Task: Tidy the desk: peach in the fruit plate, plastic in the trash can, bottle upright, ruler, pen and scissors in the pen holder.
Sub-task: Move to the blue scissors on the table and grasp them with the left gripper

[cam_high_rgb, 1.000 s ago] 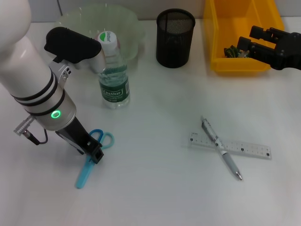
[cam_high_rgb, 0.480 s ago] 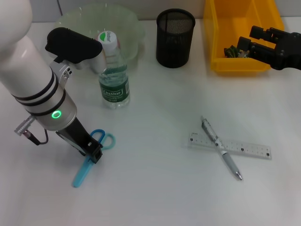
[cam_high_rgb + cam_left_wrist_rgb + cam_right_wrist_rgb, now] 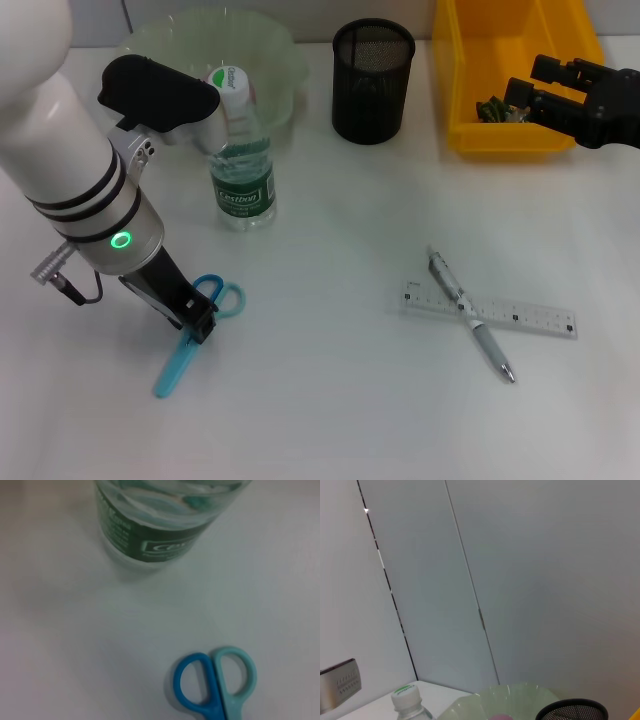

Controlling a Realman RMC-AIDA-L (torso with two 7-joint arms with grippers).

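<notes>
Left gripper [image 3: 198, 325] down at desk [image 3: 340, 400] level on the near left, right at the blue scissors [image 3: 190, 340]; tip over the joint between handles and sheathed blades. Jaw opening not visible, can't tell whether anything was gripped. Scissors lay flat, two-tone blue handle loops [image 3: 215, 682] toward the bottle, blade end pointing at the desk's near edge. Left wrist view: only the loops and the bottle base seen, no fingers.

Water bottle [image 3: 240, 160] stood upright, white cap on, green label, just in front of the fruit plate [image 3: 270, 50] and well apart from the scissors. Pale green plate at the back left; something pink inside seen in right wrist view [image 3: 499, 716], likely the peach, mostly hidden.

Black mesh pen holder [image 3: 372, 80] at back centre, upright, contents not discernible. Yellow bin [image 3: 500, 110] at back right with a dark crumpled item [image 3: 492, 108] inside, probably the plastic.

Right gripper [image 3: 520, 100] hung over the yellow bin's right side, fingers looked parted, nothing held.

Clear ruler [image 3: 520, 315] flat on the near right; silver pen [image 3: 470, 318] lying diagonally across it, touching.
</notes>
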